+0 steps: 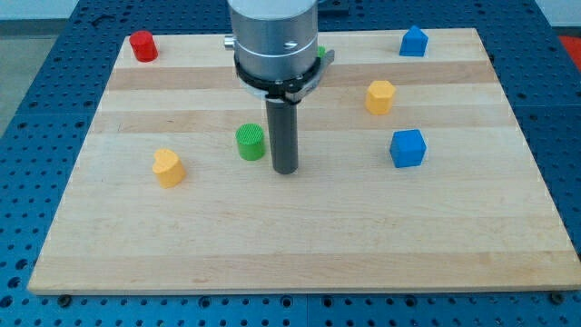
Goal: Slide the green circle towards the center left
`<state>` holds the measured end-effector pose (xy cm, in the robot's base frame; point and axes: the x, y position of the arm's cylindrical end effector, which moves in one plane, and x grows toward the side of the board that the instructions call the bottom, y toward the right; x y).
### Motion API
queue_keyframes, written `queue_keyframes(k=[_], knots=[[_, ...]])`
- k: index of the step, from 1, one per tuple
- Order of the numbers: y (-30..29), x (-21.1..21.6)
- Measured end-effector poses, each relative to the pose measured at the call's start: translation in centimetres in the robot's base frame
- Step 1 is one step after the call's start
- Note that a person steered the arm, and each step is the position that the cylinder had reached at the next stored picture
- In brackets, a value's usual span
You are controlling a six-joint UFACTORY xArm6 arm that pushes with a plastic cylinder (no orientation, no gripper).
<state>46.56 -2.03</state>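
Observation:
The green circle (pixel 251 142) is a short green cylinder standing on the wooden board (pixel 300 245), a little left of the board's middle. My tip (pixel 286 169) is the lower end of the dark rod, resting on the board just to the right of the green circle and slightly below it, with a small gap between them. The arm's grey body hangs over the top middle of the board.
A red cylinder (pixel 142 45) stands at the top left. A yellow block (pixel 168 168) lies left of the green circle. A yellow block (pixel 380 96) and a blue cube (pixel 408 148) are at the right. A blue block (pixel 413 41) is at the top right. A green block (pixel 321 53) peeks out behind the arm.

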Motion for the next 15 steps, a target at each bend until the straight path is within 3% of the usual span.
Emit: queue_keyframes(k=[2,11,13,15], knots=[[-0.3,-3.2],[-7.2,-2.0],[-10.0,-5.9],[-10.5,-6.0]])
